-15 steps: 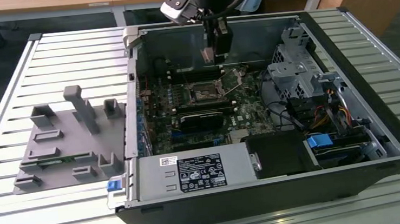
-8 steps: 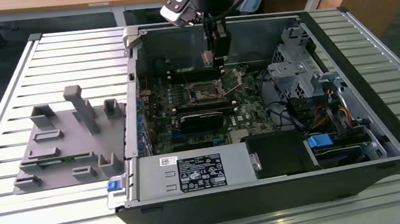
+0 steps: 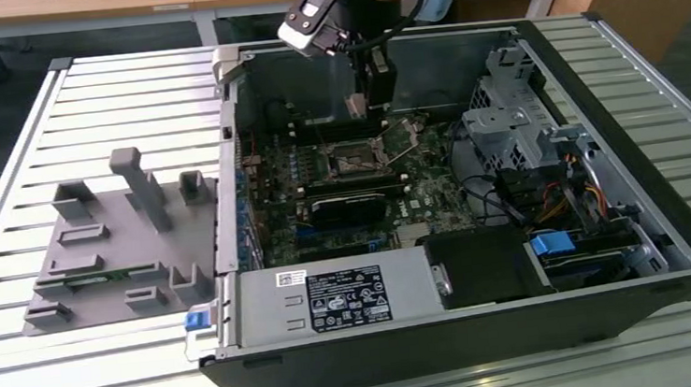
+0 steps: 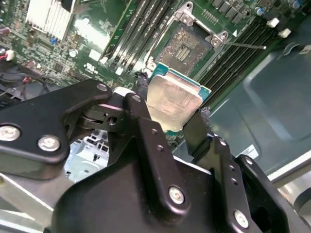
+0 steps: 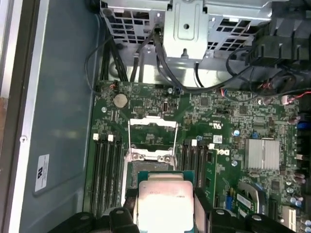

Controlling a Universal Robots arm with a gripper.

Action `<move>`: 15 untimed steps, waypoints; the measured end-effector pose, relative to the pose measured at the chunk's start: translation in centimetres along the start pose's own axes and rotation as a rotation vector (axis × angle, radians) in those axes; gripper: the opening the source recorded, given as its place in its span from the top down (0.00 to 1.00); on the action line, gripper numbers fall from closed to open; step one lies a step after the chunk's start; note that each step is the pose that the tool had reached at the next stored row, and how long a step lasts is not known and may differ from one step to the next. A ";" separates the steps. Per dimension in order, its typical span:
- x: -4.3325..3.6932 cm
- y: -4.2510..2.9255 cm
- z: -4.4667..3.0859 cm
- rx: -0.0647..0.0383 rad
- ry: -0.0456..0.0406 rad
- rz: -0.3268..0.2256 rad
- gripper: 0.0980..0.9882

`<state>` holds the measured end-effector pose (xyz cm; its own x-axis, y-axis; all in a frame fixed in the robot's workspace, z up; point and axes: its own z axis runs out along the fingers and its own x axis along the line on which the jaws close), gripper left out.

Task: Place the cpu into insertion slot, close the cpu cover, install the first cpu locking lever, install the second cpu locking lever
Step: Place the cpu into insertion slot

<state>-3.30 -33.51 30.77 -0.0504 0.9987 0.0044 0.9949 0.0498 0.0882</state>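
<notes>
Both fingers (image 4: 198, 130) are closed on opposite edges of the cpu (image 4: 172, 102), held between them with the insertion slot (image 4: 187, 48) beyond their tips; we judge it light, stiff and fragile, best gripped by edges only.

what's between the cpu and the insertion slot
Nothing: in the second wrist view the gripper holds the cpu clear of the insertion slot, the stretch between them bare.
</notes>
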 end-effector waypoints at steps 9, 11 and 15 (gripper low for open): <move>0.39 -0.45 1.60 0.000 -0.0048 0.054 0.50; 0.40 -0.59 1.94 0.000 -0.0050 0.055 0.50; 0.44 -0.75 2.65 0.000 -0.0038 0.042 0.50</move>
<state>-3.84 -33.09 28.06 -0.0079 1.0000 0.0044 0.9961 0.0074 0.0882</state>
